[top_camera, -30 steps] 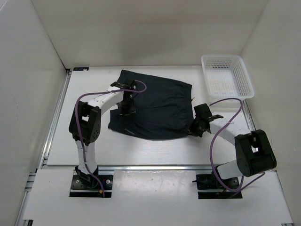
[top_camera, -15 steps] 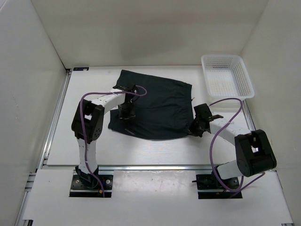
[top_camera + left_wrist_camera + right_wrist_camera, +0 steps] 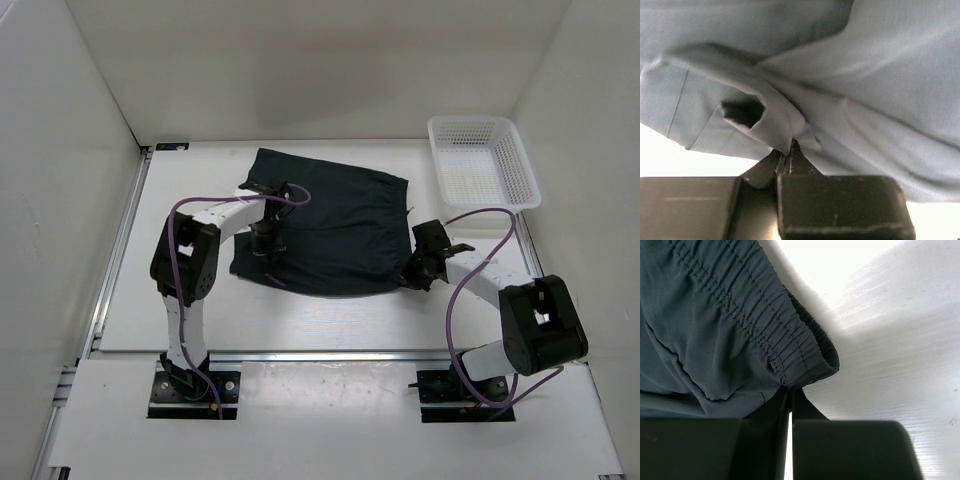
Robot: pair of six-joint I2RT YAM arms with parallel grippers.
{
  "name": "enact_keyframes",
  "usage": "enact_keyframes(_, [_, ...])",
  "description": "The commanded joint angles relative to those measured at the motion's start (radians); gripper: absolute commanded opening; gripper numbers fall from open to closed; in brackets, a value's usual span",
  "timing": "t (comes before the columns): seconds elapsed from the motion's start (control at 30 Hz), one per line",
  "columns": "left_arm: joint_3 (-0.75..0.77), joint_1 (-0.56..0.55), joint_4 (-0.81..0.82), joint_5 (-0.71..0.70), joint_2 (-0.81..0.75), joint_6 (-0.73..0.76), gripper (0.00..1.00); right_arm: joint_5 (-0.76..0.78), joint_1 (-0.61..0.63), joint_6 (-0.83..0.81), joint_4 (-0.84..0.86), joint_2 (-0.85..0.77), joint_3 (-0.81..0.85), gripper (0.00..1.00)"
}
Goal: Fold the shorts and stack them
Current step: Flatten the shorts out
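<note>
Left gripper (image 3: pixel 266 243) was pinched shut on a fold at the leg-hem end of the dark navy soft fabric shorts (image 3: pixel 340 225), which lay on the white table (image 3: pixel 300 320) with their long axis running rightward to the right gripper (image 3: pixel 420 268), itself clamped on the waistband corner.

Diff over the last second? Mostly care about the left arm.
The left gripper shifted slightly toward the near edge over the left part of the shorts. It then closed and now pinches a fold of fabric. Unchanged: the right gripper is shut on the waistband corner, the shorts lie spread on the table and the basket sits at far right.
</note>
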Motion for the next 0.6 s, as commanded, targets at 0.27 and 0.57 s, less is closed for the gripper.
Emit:
enact_keyframes(0.27, [-0.293, -0.066, -0.045, 0.108, -0.433, -0.140, 0.10, 0.027, 0.005, -0.011, -0.021, 0.004, 0.003, 0.00])
enact_keyframes(0.57, [-0.562, -0.140, -0.045, 0.110, -0.647, -0.344, 0.74, 0.036, 0.005, -0.011, -0.021, 0.004, -0.007, 0.00])
